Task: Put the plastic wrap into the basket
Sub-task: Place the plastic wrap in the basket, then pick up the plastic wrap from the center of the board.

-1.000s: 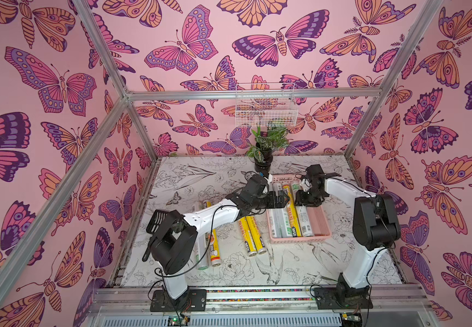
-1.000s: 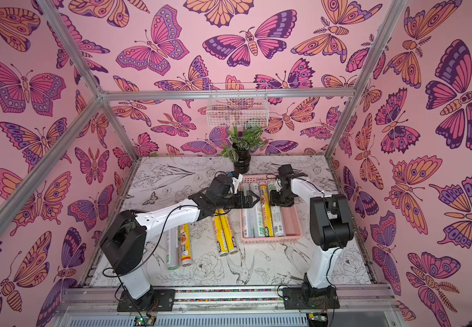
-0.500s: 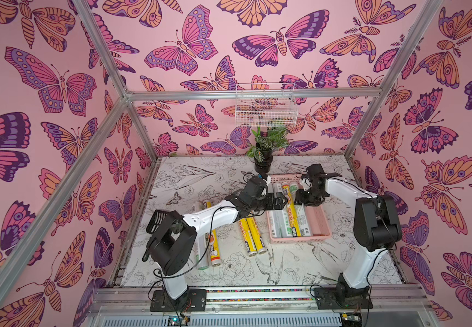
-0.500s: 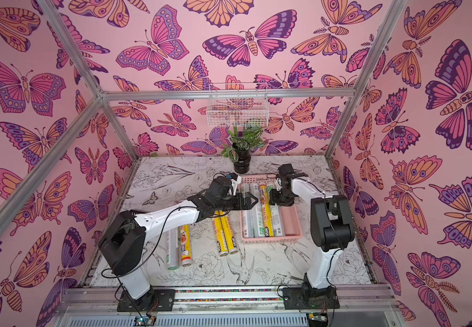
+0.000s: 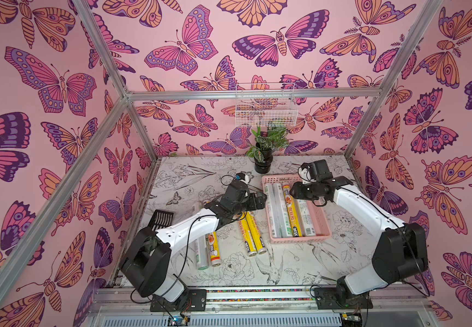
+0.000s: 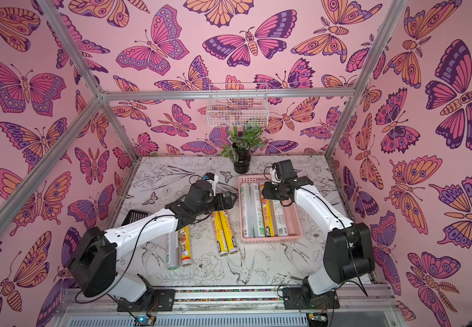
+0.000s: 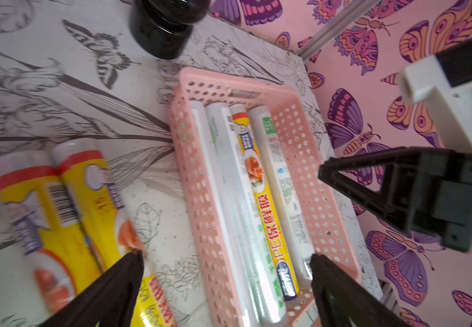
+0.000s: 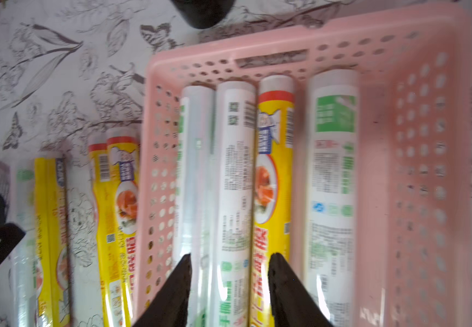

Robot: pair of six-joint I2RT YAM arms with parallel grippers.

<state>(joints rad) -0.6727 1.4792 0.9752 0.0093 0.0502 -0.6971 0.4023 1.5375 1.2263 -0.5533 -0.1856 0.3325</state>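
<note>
Four plastic wrap [image 5: 292, 211] rolls lie in the basket [image 5: 321, 218]; left gripper [image 7: 226, 256] gapes wide, empty; right gripper [image 8: 230, 255] hovers above them, fingers parted.

Lab-style robot test booth. Metal frame [image 5: 186, 95] holds butterfly-print walls [image 5: 59, 85] around a table [image 5: 300, 263]. Left arm [image 5: 189, 230] and right arm [image 5: 362, 208] bolt onto a front rail [image 5: 257, 297].

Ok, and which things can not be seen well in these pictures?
Far ends of the two yellow rolls beside the basket: both top views, under the left arm.
Black scoop: both top views, near part behind the left arm.
White wire basket: both top views, contents too small to tell.
Print on the rolls in the basket: right wrist view, blurred.
</note>
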